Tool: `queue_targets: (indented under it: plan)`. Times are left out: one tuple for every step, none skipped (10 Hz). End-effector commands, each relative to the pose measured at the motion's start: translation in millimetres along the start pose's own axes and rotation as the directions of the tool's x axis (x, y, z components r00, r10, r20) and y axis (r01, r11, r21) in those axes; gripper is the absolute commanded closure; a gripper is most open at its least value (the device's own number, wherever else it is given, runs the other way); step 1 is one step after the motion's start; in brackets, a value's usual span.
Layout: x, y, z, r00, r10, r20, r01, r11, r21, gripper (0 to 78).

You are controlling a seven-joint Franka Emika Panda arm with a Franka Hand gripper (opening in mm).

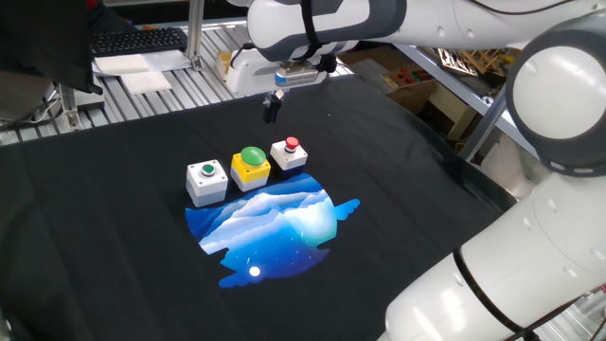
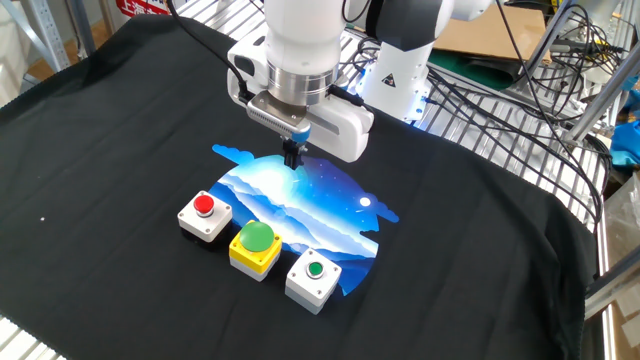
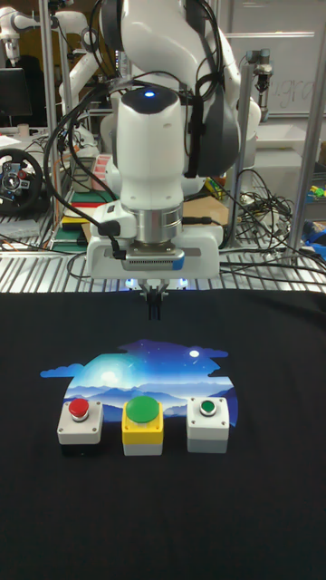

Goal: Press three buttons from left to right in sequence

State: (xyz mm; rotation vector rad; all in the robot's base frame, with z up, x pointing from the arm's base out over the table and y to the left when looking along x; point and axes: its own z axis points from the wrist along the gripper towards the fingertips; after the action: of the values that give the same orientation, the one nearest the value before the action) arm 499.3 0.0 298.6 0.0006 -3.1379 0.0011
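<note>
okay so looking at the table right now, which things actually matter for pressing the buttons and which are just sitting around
Part of the job:
grey-white box with small green button
yellow box with big green dome
white box with red button
gripper, hanging above the cloth, touching none of them

Just lying about:
blue landscape print on the black cloth
keyboard
papers

Worktop (image 1: 114, 246): covered in matt black cloth, slightly wrinkled, with a glossy-looking blue printed patch (image 1: 270, 227). Grey-white box (image 1: 206, 183), yellow box (image 1: 250, 170) and white box (image 1: 288, 155): smooth plastic; green dome (image 1: 251, 156) and red button (image 1: 292, 144) shiny. Arm shell (image 3: 158, 136): glossy white plastic, with a brushed-metal collar above the tool (image 3: 154, 313). Ribbed metal (image 1: 161, 80) edges the cloth.
</note>
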Motion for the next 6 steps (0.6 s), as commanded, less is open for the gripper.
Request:
queue_targets:
  plan:
    - [0.0,0.0,0.0,0.994,-0.055,-0.091,0.054,0.998,-0.013,77.6]
    - [-0.1,0.0,0.0,0.994,-0.058,-0.092,0.06,0.998,0.018,77.6]
    - [-0.2,-0.1,0.1,0.994,-0.056,-0.092,0.058,0.998,0.015,77.6]
    - [-0.6,-0.1,0.4,0.994,-0.055,-0.092,0.057,0.998,0.016,77.6]
    - [-1.0,0.0,1.0,0.995,-0.048,-0.092,0.05,0.999,0.014,77.6]
    - [-1.7,-0.1,1.4,0.995,-0.043,-0.092,0.045,0.999,0.012,77.6]
